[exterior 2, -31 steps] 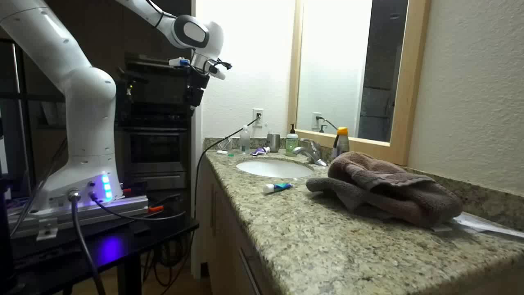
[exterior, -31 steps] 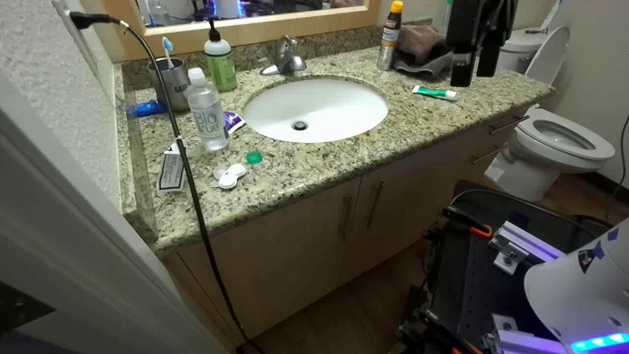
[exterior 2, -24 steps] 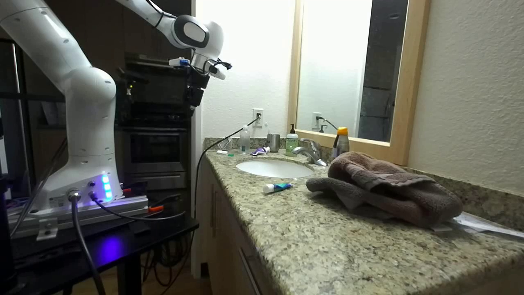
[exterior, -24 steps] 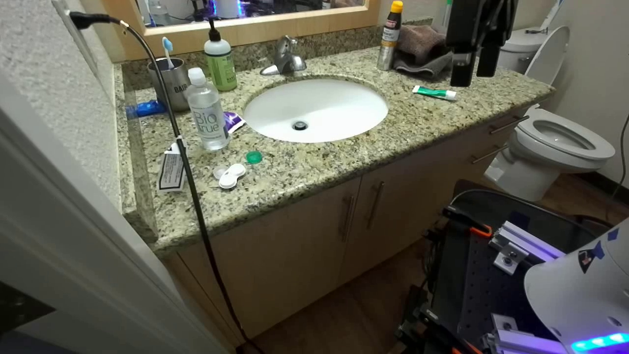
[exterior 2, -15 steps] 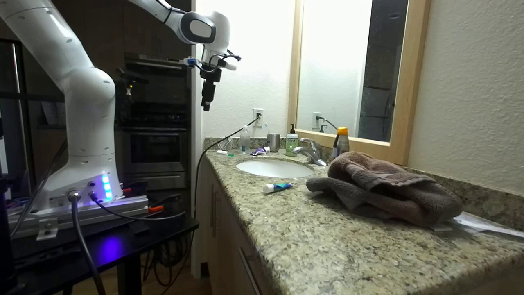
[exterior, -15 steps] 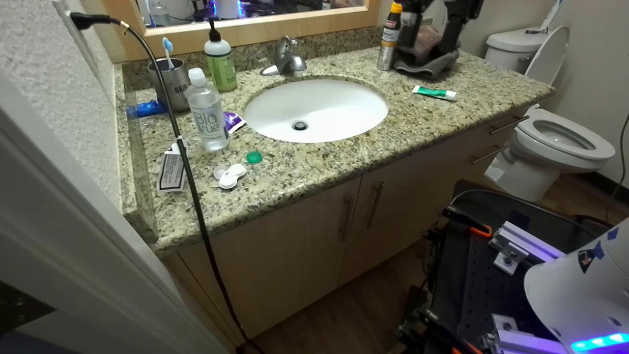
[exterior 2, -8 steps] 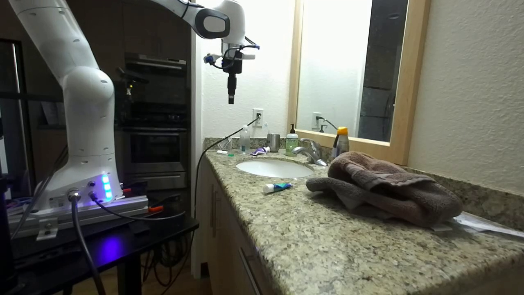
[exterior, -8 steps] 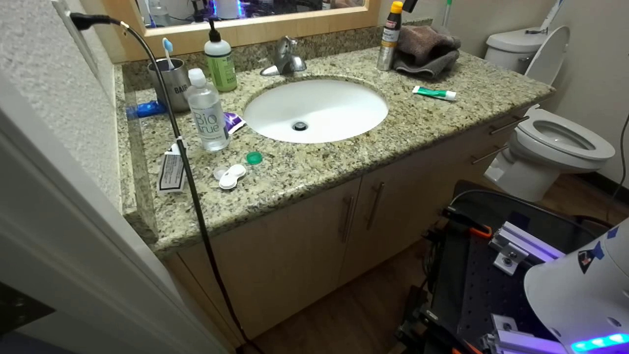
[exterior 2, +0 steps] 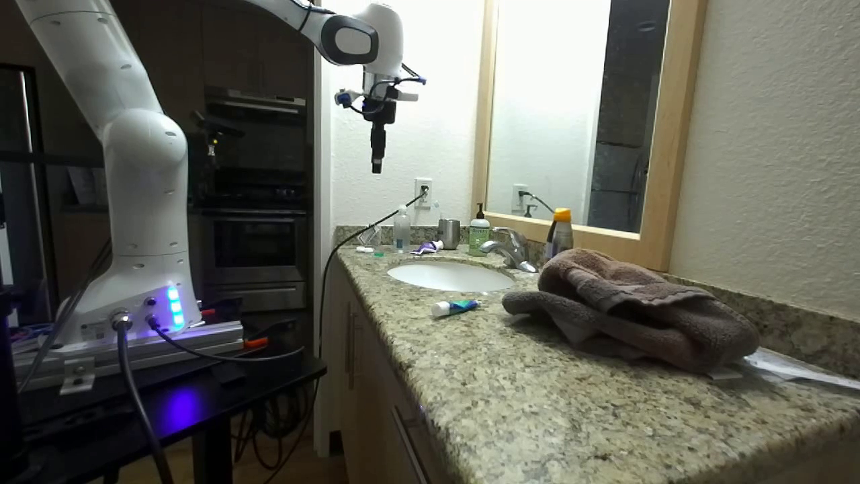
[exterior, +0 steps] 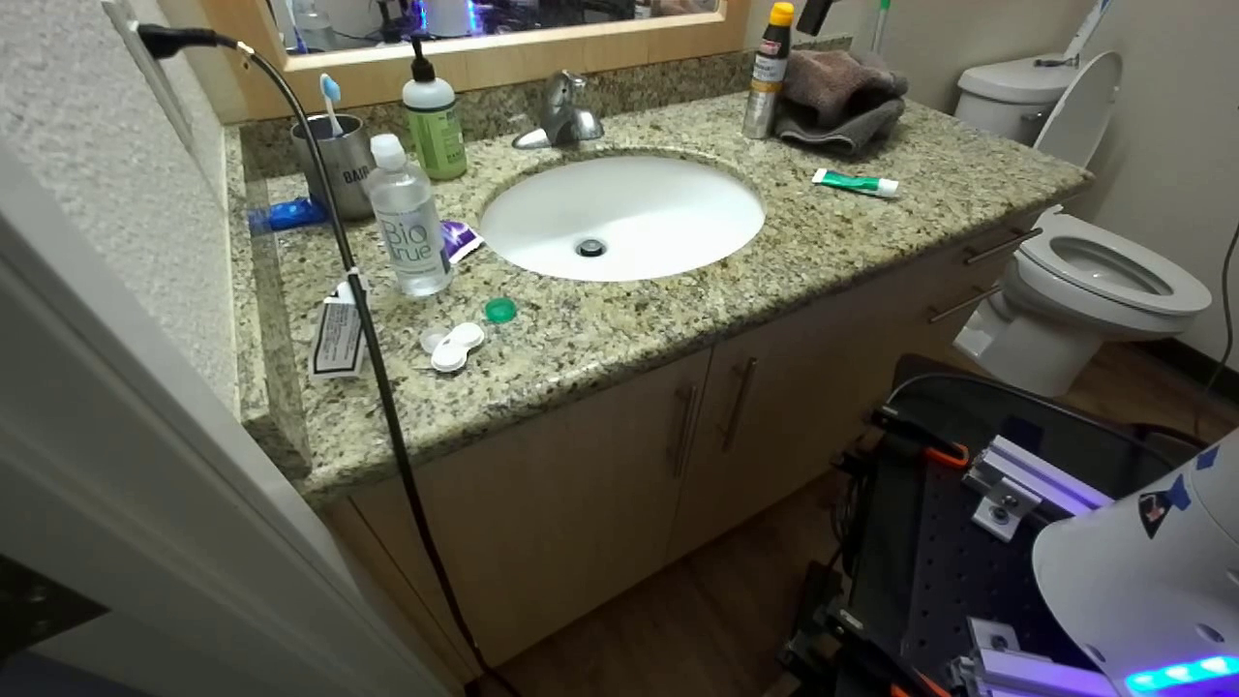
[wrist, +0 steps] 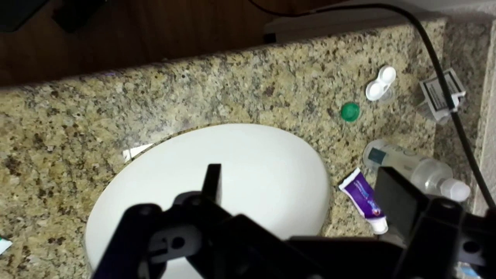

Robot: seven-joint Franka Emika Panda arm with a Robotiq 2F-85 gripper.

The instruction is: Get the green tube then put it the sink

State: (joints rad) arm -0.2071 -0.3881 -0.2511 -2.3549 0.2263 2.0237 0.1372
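The green tube (exterior: 857, 183) lies on the granite counter to the right of the sink (exterior: 639, 208), near the towel. In an exterior view, the tube (exterior 2: 457, 308) lies in front of the sink (exterior 2: 450, 275), white cap toward the counter edge. In the wrist view only the tube's white end (wrist: 4, 245) shows at the left edge; the sink (wrist: 232, 155) fills the middle. My gripper (wrist: 306, 188) is open and empty, its fingers wide apart. In an exterior view my gripper (exterior 2: 377, 167) points down, high above counter level; elsewhere only a fingertip (exterior: 816, 15) shows at the top.
A spray can (exterior: 768, 73) and a brown towel (exterior: 837, 102) stand behind the tube. The chrome faucet (exterior: 561, 111) is behind the sink. A clear bottle (exterior: 407, 218), soap bottle (exterior: 436, 126), purple tube (wrist: 362, 197) and black cable (exterior: 373, 339) are on the sink's far side.
My arm has moved forward toward the counter. My gripper has turned from tilted to pointing down, and has dipped slightly in the last half second. The green tube has not moved.
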